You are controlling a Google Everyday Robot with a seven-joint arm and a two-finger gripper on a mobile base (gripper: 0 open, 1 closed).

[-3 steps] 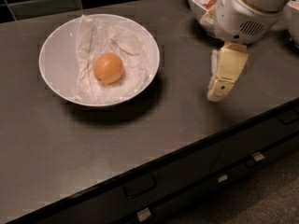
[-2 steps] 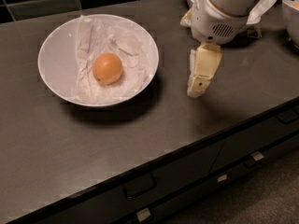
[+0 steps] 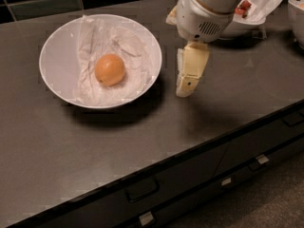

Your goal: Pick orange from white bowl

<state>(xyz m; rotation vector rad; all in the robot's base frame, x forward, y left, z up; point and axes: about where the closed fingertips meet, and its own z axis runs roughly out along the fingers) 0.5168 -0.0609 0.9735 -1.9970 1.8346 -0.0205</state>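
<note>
The orange (image 3: 110, 69) lies in the middle of the white bowl (image 3: 57, 56), on crinkled translucent paper (image 3: 102, 37). The bowl stands on the dark counter at the left. My gripper (image 3: 184, 86) hangs below the white arm housing (image 3: 204, 8), pointing down, just right of the bowl's right rim and apart from it. It is well above the counter and holds nothing. It is to the right of the orange.
A smaller white bowl with red fruit (image 3: 243, 14) stands behind the arm at the back right. Another white bowl (image 3: 298, 13) shows at the right edge. The counter's front edge (image 3: 190, 156) runs diagonally, with drawers (image 3: 142, 189) below. A dark tiled wall is behind.
My gripper and arm have moved left across the counter, from the right side to just beside the white bowl's right rim. The bowl and orange have not moved.
</note>
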